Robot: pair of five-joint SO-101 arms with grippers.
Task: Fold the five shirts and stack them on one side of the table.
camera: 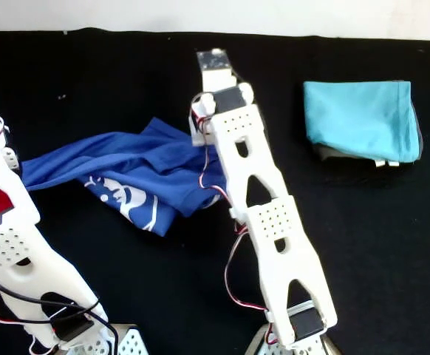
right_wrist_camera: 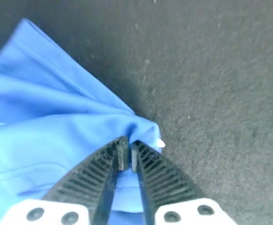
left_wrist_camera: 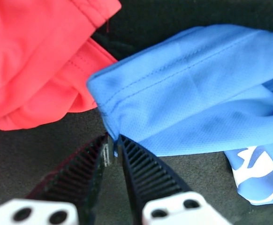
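Observation:
A blue shirt (camera: 137, 174) with a white print lies bunched on the black table (camera: 126, 281), stretched between both arms. My left gripper (left_wrist_camera: 113, 140) is shut on one hemmed corner of the blue shirt (left_wrist_camera: 193, 93) at the table's left edge. My right gripper (right_wrist_camera: 127, 147) is shut on another corner of the blue shirt (right_wrist_camera: 56, 140), near the table's middle, where the right gripper (camera: 200, 127) meets the cloth. A folded teal shirt (camera: 361, 118) rests on a dark folded one (camera: 348, 161) at the back right.
A red shirt (left_wrist_camera: 38, 61) lies crumpled just beside the left gripper's blue corner. Bare black table (camera: 392, 251) stretches along the front and right. Both arm bases (camera: 296, 325) stand at the front edge.

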